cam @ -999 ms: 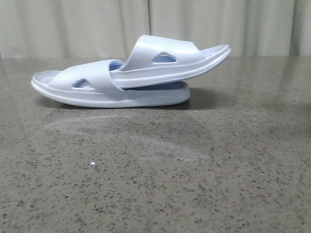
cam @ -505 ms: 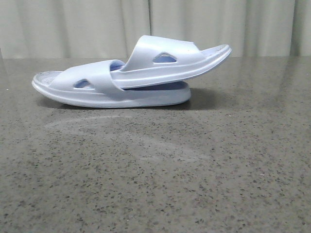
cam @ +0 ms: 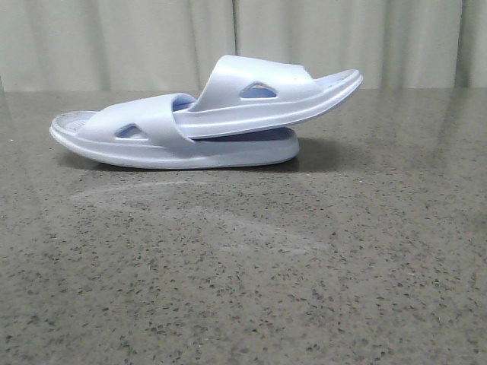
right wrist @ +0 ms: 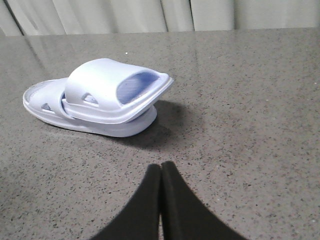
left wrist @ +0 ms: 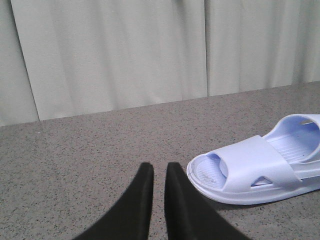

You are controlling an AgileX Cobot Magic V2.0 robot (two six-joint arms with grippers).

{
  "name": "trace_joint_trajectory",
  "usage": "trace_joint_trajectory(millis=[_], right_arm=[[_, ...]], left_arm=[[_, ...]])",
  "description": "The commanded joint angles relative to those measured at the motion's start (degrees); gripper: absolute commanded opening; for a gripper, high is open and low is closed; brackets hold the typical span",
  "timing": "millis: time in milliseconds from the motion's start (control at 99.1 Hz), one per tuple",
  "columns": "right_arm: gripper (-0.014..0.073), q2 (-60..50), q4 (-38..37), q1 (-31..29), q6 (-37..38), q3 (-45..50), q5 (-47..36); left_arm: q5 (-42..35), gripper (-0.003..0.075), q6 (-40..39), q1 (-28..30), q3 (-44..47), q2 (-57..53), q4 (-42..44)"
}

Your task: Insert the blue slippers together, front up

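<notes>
The blue slippers (cam: 205, 122) sit nested on the table (cam: 304, 266), upper one tucked under the lower's strap, as the left claw (left wrist: 159, 172) and right claw (right wrist: 160, 172), both empty and only the right clenched, should stay clear.

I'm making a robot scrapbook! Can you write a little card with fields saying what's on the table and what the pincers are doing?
Lower slipper: flat on the table, strap up.
Upper slipper: one end tucked under the lower slipper's strap, other end tilted up to the right.
Left pincer: off the slippers, holding nothing, fingers nearly together with a thin gap.
Right pincer: shut, empty, away from the slippers.
Background: pale curtain.
</notes>
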Motion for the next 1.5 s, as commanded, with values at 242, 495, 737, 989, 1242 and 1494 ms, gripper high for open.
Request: trace_joint_trajectory(millis=[242, 495, 737, 989, 1242, 1494], right_arm=[[-0.0097, -0.1, 1.5, 3.5, -0.8, -1.4, -1.2], [-0.0097, -0.1, 1.5, 3.5, -0.8, -1.4, -1.2], [-0.0097, -0.1, 1.5, 3.5, -0.8, -1.4, -1.2], [-0.0097, -0.1, 1.5, 3.5, -0.8, -1.4, -1.2], [-0.0097, -0.1, 1.5, 3.5, -0.8, -1.4, -1.2], [-0.0099, -0.1, 1.5, 3.5, -0.8, -1.4, -1.2]], left_arm=[[-3.1, 0.0015, -0.2, -0.5, -1.5, 0.4, -1.4], [-3.1, 0.0015, -0.2, -0.5, -1.5, 0.4, -1.4], [-3.1, 0.0015, -0.2, -0.5, -1.5, 0.4, -1.4], [-3.1, 0.0015, -0.5, -0.5, -1.1, 0.4, 3.5], [-12.0, 0.0015, -26.4, -0.5, 8.4, -7.7, 33.3], [-13.1, 0.0015, -37.5, 3.0, 18.4, -15.7, 43.1]])
